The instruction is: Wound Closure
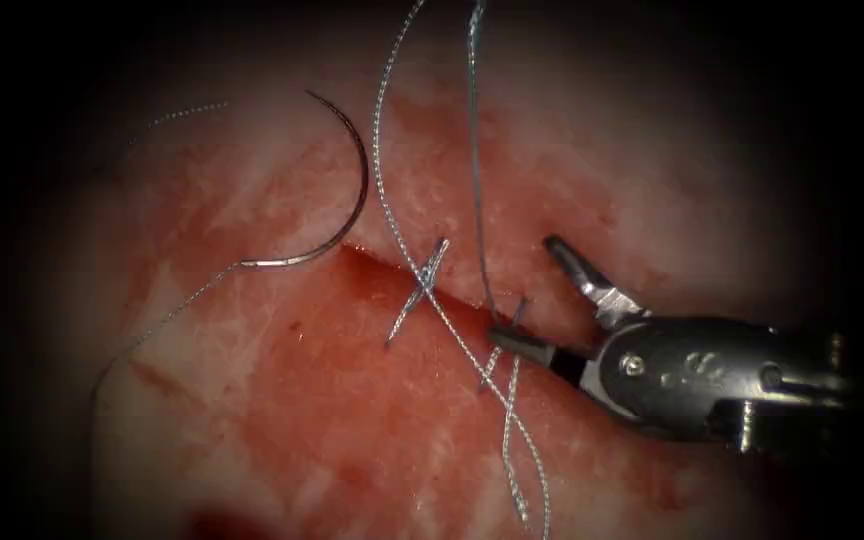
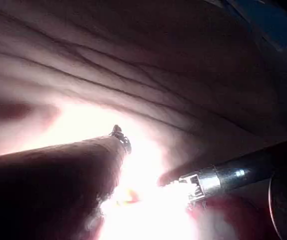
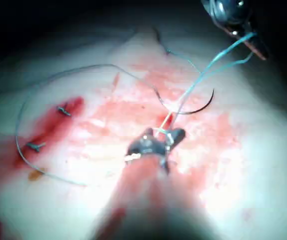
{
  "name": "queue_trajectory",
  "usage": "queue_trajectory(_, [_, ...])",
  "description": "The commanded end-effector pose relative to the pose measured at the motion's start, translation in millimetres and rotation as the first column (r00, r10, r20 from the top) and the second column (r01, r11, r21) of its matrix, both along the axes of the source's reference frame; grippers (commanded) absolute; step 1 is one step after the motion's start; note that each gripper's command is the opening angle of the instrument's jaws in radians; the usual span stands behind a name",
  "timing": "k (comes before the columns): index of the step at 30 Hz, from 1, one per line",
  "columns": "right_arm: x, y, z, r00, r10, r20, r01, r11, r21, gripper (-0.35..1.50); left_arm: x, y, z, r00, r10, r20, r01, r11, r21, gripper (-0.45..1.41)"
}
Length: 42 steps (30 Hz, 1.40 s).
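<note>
- Lying free on the pale pink, wet tissue (image 1: 282, 400) left of the cut, the dark curved steel needle (image 1: 350, 215) rests flat, held by neither tool and not in the tissue; its blunt end sits near the left end of the cut.
- Trailing from that blunt end, the thin silvery braided thread (image 1: 167, 320) runs off down and left across the tissue.
- Crossing the dark red cut (image 1: 392, 275), a tied stitch (image 1: 417, 290) shows short ends, and two long thread strands rise from the wound and leave the upper edge.
- Red fluid (image 1: 352, 350) stains the tissue below the cut.
- Entering from the right, the right arm's grey metal needle driver (image 1: 527, 295) has its jaws spread wide, the lower one touching thread at a second stitch (image 1: 507, 345), nothing clamped.
- The right wrist view shows the same tool's tip (image 3: 156, 142) at the wound, the needle (image 3: 196, 109) just beyond it.
- The left wrist view shows the left arm's dark shaft (image 2: 58, 175); whether its jaws are parted or closed I cannot tell.
</note>
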<state>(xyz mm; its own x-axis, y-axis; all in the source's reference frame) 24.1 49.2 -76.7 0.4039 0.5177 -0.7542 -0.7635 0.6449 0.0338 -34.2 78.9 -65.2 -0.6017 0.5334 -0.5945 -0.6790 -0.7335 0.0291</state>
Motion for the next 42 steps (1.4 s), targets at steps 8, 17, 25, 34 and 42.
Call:
queue_trajectory(8, [2.0, 0.8, 2.1, 0.999, 0.030, 0.025, -0.030, 0.999, -0.010, 1.28, 0.6, -1.6, -2.0, 1.000, 0.004, 0.003, -0.004, 1.000, 0.003, -0.35])
queue_trajectory(17, [3.3, 0.6, 5.4, 0.998, 0.047, 0.034, -0.046, 0.999, -0.026, 1.28, 0.5, -2.7, -3.5, 1.000, 0.004, -0.005, -0.004, 1.000, -0.001, -0.35])
queue_trajectory(25, [4.0, 0.0, 7.0, 0.998, 0.051, 0.026, -0.051, 0.999, 0.002, 1.30, 0.1, -3.0, -4.6, 1.000, -0.006, -0.010, 0.005, 1.000, -0.006, -0.35])
queue_trajectory(34, [4.7, -0.4, 7.1, 0.999, 0.050, 0.015, -0.051, 0.999, 0.010, 1.36, -0.2, -3.5, -6.2, 1.000, -0.007, -0.003, 0.007, 1.000, -0.016, -0.35])
queue_trajectory(42, [4.7, -0.6, 7.8, 0.999, 0.047, 0.013, -0.047, 0.999, 0.005, 1.33, -0.5, -4.2, -6.6, 1.000, 0.001, 0.002, -0.001, 1.000, -0.023, -0.35])
